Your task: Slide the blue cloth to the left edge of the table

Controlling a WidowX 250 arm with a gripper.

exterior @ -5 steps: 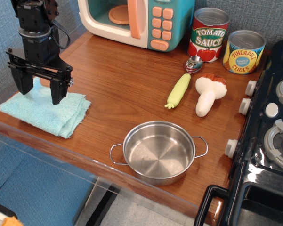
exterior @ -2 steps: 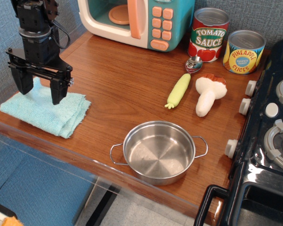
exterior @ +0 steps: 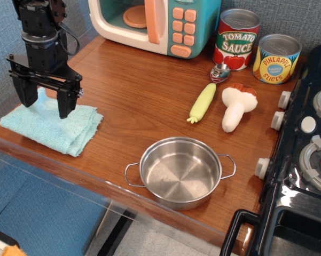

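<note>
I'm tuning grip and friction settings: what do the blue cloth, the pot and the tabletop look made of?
Blue cloth: soft terry fabric, nubby looped surface, matte. Pot: probably stainless steel, brushed shiny interior with reflections, thin wire handles. Table: wood or wood-look laminate, brown grain, smooth semi-gloss sheen.

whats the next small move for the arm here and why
Probably lift straight up and back away. The pale aqua-blue terry cloth already lies at the left edge of the brown wood-grain table, and the black gripper stands over it with its jaws open, gripping nothing.
</note>
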